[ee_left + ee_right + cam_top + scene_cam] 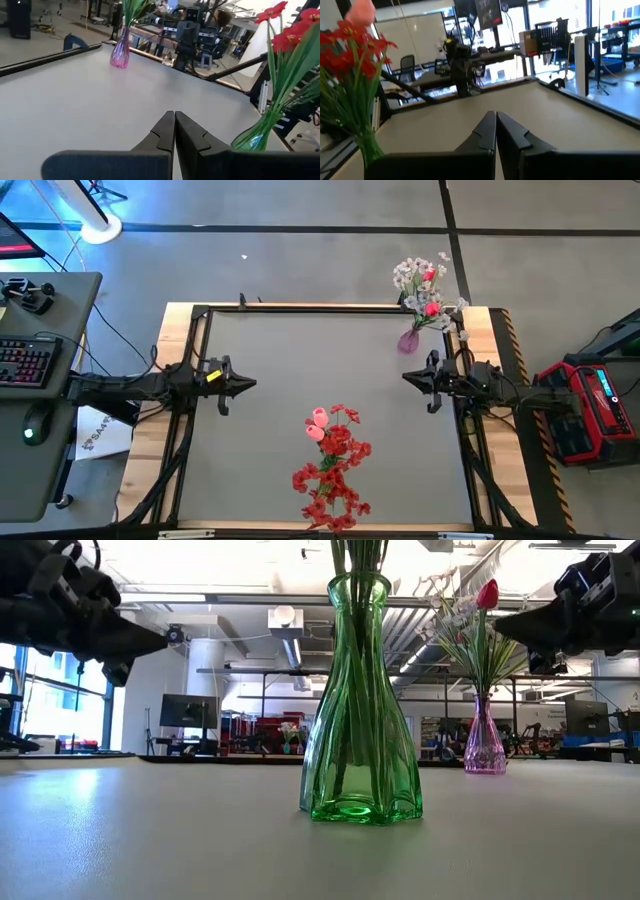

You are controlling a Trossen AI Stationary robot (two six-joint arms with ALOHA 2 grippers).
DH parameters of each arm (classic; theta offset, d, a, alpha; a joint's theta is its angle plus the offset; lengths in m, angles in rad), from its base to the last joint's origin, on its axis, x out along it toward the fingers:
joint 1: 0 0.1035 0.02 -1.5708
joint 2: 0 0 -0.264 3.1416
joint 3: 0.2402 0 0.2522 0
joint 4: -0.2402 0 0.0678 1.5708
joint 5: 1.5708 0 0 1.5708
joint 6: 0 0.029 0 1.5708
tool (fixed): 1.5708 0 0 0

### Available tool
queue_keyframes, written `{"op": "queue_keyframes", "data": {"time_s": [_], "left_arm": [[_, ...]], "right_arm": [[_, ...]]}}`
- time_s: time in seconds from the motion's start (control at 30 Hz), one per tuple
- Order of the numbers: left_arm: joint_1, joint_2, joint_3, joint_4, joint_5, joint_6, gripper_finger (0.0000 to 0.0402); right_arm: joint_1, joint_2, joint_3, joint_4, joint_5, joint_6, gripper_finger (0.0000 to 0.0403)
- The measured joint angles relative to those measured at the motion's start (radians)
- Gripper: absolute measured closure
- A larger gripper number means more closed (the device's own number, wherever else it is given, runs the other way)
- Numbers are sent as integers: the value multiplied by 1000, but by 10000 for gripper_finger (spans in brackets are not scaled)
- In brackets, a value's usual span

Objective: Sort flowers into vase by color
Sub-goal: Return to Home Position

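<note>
Well, both arms are drawn out to the sides of the table (300,360), and neither one is carrying a thing. The left gripper (246,385) hovers at the left edge with its fingers (165,132) pressed flat together, empty, tips aimed across the grey surface. The right gripper (410,378) mirrors it at the right edge, its fingers (487,132) likewise closed tight on nothing. The red flowers (335,470) stand in the green vase (360,740) near the front edge, roughly midway between the two grippers and well apart from both sets of fingers, with a pink bud (318,420) among them. Over at the far right corner, the purple vase (408,340) holds the white sprays (408,275) and a red bud (487,592). It sits near the right gripper, on the far-edge side of it, and does not touch it.
</note>
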Motion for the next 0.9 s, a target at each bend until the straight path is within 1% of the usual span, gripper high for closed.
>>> {"op": "queue_keyframes", "data": {"time_s": [0.07,0.17,0.37,0.53,0.9], "left_arm": [[-24,7,0,0,-12,5,401],[-53,4,-1,9,-3,32,401],[-73,4,-1,24,3,77,401],[-75,9,-1,-7,-1,34,401],[-75,9,-1,-6,-1,34,401]], "right_arm": [[0,0,0,-22,-1,2,403],[0,0,0,-47,-6,7,403],[0,0,0,-85,-7,1,403],[0,0,0,-85,-7,0,403],[0,0,0,-85,-7,0,402]]}}
